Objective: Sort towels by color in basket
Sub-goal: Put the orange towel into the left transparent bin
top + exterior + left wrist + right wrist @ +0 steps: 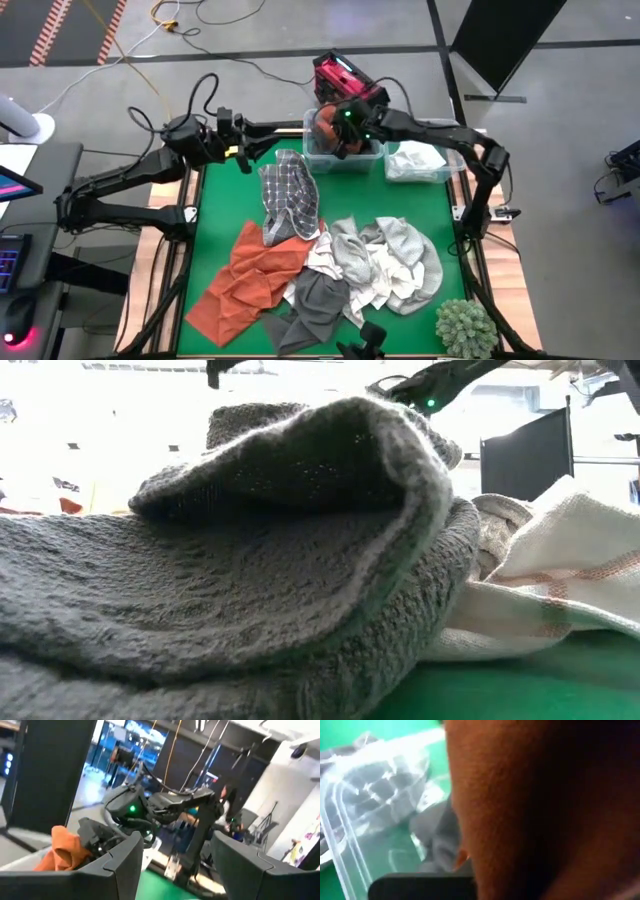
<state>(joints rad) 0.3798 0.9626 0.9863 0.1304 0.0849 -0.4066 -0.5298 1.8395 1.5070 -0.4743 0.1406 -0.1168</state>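
Right tool (345, 128) is over the left clear bin (318, 158), pinching an orange towel (62, 851); next it just lets go. Left tool (243, 152) hovers nearby, fingers spread, empty.

Rust-orange towel (262, 275); checked towel (288, 200); green table (225, 210).
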